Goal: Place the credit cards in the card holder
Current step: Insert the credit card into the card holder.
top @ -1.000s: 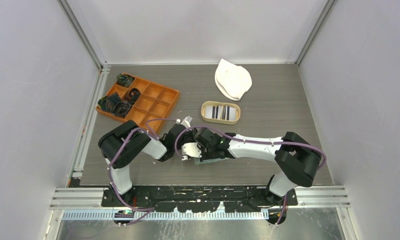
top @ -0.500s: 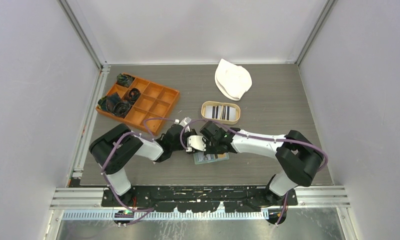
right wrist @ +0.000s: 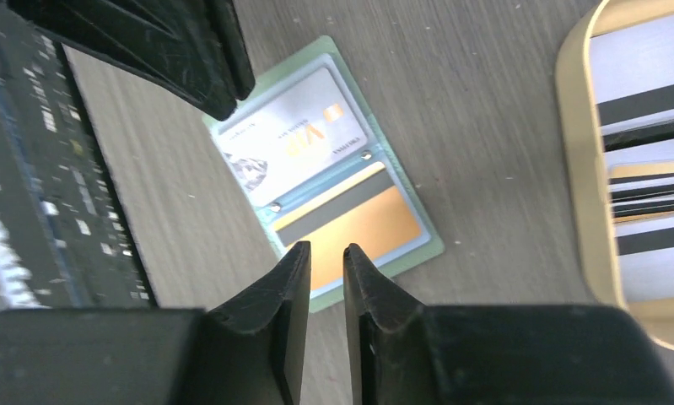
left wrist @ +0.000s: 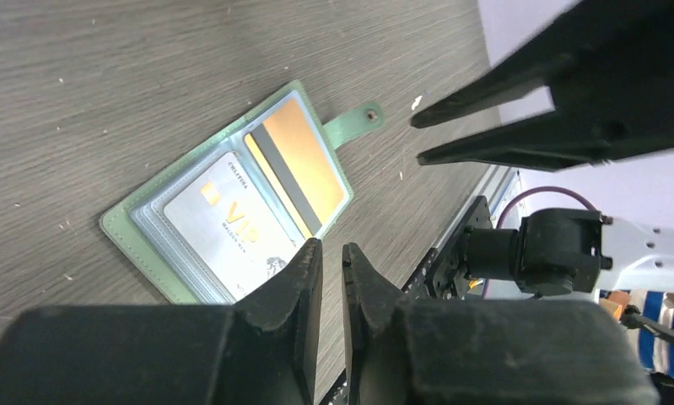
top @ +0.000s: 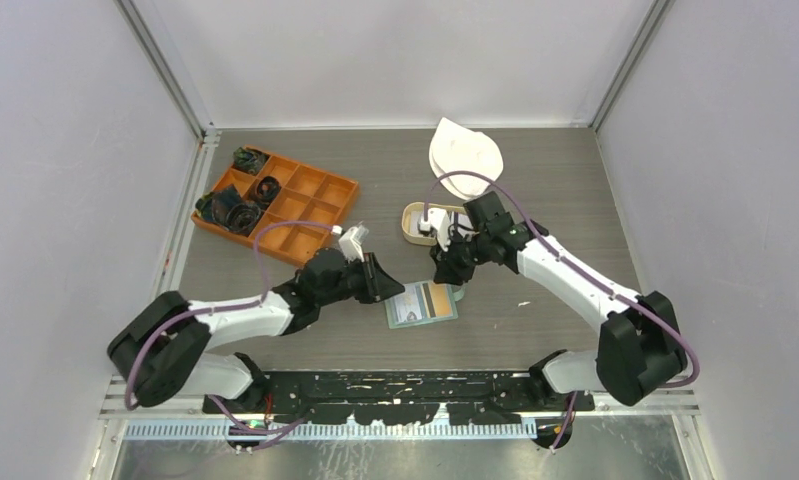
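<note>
Card holder (top: 422, 303) lies open, pockets up for loading (two cards (left wrist: 223, 224) seated) — left end effector (left wrist: 331, 249) and right end effector (right wrist: 325, 249) narrowly parted, empty.

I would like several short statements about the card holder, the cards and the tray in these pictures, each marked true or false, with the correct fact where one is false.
1. The card holder lies open on the table. True.
2. A silver card and a gold card sit in its pockets. True.
3. The right gripper holds a card. False: nothing is between its jaws.
4. The oval tray is empty. False: several cards lie in it.
5. The orange box holds cards. False: it holds only dark cord bundles.
</note>
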Robot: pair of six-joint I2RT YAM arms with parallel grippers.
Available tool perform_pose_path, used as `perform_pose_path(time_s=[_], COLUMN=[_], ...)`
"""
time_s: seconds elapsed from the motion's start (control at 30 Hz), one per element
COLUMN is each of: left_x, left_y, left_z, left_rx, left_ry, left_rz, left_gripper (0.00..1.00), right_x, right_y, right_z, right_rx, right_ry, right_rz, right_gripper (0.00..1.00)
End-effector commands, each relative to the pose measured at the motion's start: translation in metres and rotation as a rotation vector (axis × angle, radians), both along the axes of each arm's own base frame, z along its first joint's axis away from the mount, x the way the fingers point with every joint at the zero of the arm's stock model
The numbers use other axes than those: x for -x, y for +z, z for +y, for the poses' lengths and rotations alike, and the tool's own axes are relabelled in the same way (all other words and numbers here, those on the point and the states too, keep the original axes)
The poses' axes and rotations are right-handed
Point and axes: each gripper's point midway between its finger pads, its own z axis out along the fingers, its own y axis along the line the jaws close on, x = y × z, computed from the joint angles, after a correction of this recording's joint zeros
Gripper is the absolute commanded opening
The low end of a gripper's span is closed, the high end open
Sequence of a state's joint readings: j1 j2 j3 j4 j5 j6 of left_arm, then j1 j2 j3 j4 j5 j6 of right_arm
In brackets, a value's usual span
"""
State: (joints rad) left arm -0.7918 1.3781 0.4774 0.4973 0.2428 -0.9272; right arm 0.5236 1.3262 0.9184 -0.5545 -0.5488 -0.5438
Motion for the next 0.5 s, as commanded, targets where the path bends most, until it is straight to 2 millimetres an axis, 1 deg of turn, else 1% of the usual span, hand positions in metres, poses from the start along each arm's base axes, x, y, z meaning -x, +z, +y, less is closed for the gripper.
perform_pose_path(time_s=[0.0,0.03,0.1,0.17,0.23,0.3,0.37,0.47], left_x=[-0.004,-0.005,-0.004,-0.003,-0.001,0.002,0.005,0.009], left_y=[0.023,0.028,0.037,0.042,0.042,0.040,0.038,0.033], left_z=[0.018,0.023,0.030,0.037,0.043,0.045,0.045,0.041], left_rx=[-0.017,-0.012,0.002,0.016,0.030,0.046,0.060,0.080], left_ry=[0.021,0.035,0.054,0.070,0.092,0.094,0.086,0.063], left_rz=[-0.188,-0.216,-0.270,-0.308,-0.325,-0.331,-0.329,-0.311], left_gripper=[0.16,0.16,0.18,0.27,0.36,0.41,0.42,0.42], right_x=[0.019,0.021,0.019,0.015,0.011,0.007,0.003,-0.002], right_y=[0.022,0.021,0.014,0.007,-0.003,-0.014,-0.024,-0.036], right_z=[0.015,0.016,0.016,0.015,0.011,0.005,-0.001,-0.009], right_rx=[-0.146,-0.148,-0.127,-0.101,-0.068,-0.022,0.029,0.100], right_ry=[-0.052,-0.060,-0.099,-0.142,-0.184,-0.224,-0.257,-0.298], right_rz=[0.277,0.333,0.416,0.461,0.490,0.513,0.533,0.551], right_gripper=[0.27,0.27,0.28,0.29,0.29,0.30,0.30,0.30])
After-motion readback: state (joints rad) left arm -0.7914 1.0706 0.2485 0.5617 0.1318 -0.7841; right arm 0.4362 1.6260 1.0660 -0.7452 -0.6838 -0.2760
